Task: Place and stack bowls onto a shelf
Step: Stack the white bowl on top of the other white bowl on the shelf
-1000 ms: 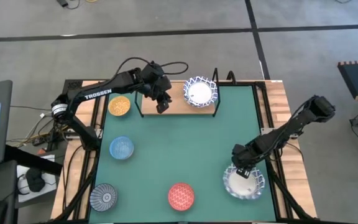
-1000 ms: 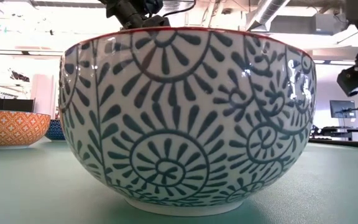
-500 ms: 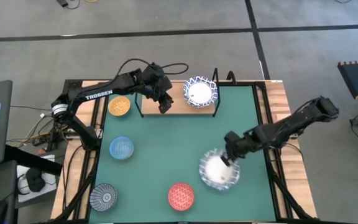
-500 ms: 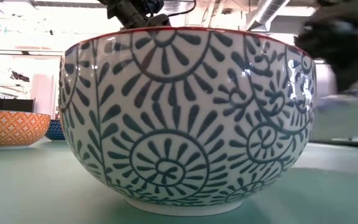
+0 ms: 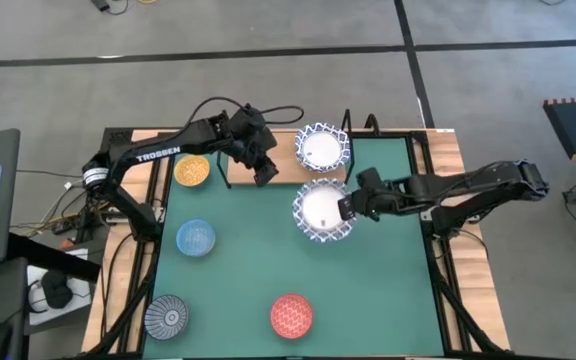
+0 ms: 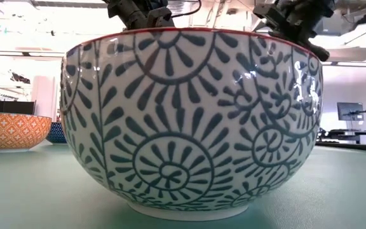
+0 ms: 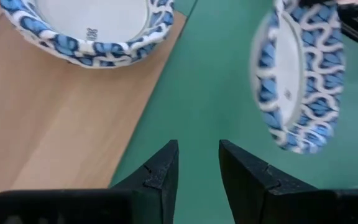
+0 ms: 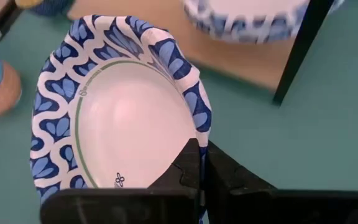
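A wide white bowl with a blue lattice rim (image 5: pixel 320 211) hangs in my right gripper (image 5: pixel 349 207) over the green mat, just in front of the shelf (image 5: pixel 280 172); the left wrist view shows this bowl (image 7: pixel 298 78) too. On the wooden plank's right end, a white lattice-rimmed bowl rests on its base. My left gripper (image 5: pixel 264 171) hovers open over the plank's left part, touching nothing. The yellow bowl (image 5: pixel 192 169), light blue bowl (image 5: pixel 196 237), grey-blue patterned bowl (image 5: pixel 167 317) and red bowl (image 5: pixel 291 314) stand apart on their bases. My right gripper pinches the bowl's rim (image 8: pixel 202 132) on the side toward the table's right, one finger inside the bowl and one outside. The fingers (image 8: pixel 188 163) come from the table's right, slanting down. The bowl is lifted clear of the mat, mouth up and slightly tilted.
The shelf's thin black wire uprights (image 5: pixel 347 120) stand at the plank's ends. The red bowl's patterned outside (image 6: pixel 192 121) fills the low view and hides the held bowl there. The yellow bowl sits on the mat, left of the shelf. Open mat lies between the shelf and the near bowls.
My right gripper has carried the white bowl from the mat's near right corner up and toward the far left, until it hangs just in front of the shelf. The bowl has left the mat and stayed in the hold.
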Robot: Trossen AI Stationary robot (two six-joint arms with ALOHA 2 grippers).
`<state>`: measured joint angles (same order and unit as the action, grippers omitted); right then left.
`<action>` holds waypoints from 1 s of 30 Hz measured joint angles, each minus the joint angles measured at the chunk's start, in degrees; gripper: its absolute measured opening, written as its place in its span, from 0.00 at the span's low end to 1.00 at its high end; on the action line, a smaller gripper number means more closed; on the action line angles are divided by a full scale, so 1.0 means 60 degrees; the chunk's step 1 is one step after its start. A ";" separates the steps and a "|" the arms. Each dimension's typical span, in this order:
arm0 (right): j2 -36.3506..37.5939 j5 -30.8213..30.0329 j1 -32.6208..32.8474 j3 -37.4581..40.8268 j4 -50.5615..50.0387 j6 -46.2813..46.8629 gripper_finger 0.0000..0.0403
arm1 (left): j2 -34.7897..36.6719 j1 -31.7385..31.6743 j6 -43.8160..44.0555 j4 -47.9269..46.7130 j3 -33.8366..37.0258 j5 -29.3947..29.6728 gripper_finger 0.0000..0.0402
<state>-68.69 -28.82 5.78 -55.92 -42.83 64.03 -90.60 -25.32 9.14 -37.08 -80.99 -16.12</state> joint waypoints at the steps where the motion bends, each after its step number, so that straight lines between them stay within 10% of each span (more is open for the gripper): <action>1: 0.0000 -0.0175 0.0000 -0.0063 -0.0008 -0.0086 0.06 | 0.0033 0.0009 0.0020 -0.0002 0.0000 -0.0058 0.26; 17: -0.0004 -0.1475 -0.0575 -0.0638 0.1626 -0.2215 0.08 | 0.0235 0.1038 -0.0378 0.2137 0.0000 0.0653 0.38; 30: -0.0004 -0.1472 -0.0606 -0.0635 0.2427 -0.2757 0.10 | 0.0235 0.1140 -0.1343 0.2061 0.0000 0.2208 0.02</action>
<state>-68.71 -37.65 2.14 -59.72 -28.27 47.48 -89.19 -18.48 1.08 -24.72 -80.99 -2.88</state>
